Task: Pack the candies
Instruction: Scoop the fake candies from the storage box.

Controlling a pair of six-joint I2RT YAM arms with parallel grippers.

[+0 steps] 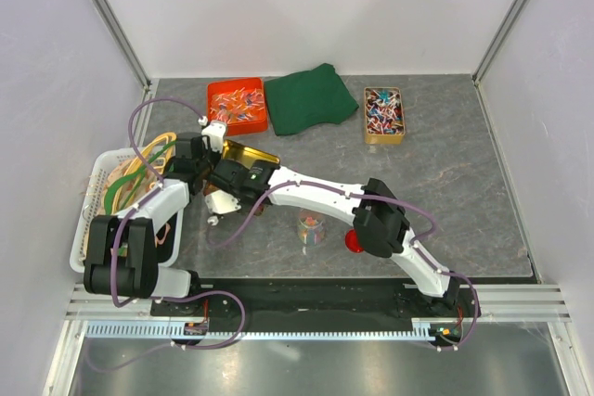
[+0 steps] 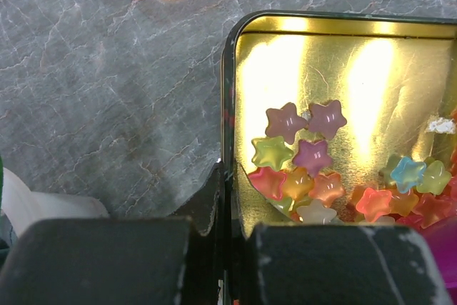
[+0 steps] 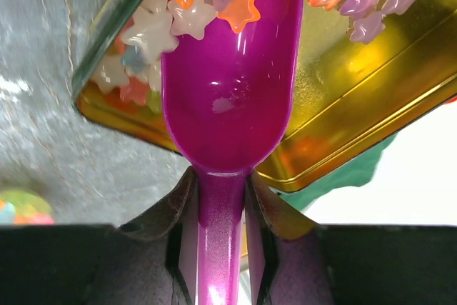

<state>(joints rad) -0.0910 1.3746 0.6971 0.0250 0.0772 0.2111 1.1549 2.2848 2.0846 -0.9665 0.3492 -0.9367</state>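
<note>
The left end effector (image 2: 227,249) is closed tight on the side wall of a gold tin (image 2: 400,62), the thin rim being pinched between its two fingers. The right end effector (image 3: 223,248) is closed partway on the handle of a magenta scoop (image 3: 228,98), which is gripped on both sides. The scoop's bowl is pushed into the tilted tin, and a few pieces lie on its front lip. The candies (image 2: 307,155), star-shaped and in pink, purple, green, orange and blue, are heaped in the tin's lower part against the wall. The tin is held over the left part of the counter (image 1: 445,183), just in front of an orange tray (image 1: 237,104) near the far left corner. More candies are seen in a clear jar (image 1: 312,227) near the front edge, with a red lid (image 1: 354,240) lying beside it.
</note>
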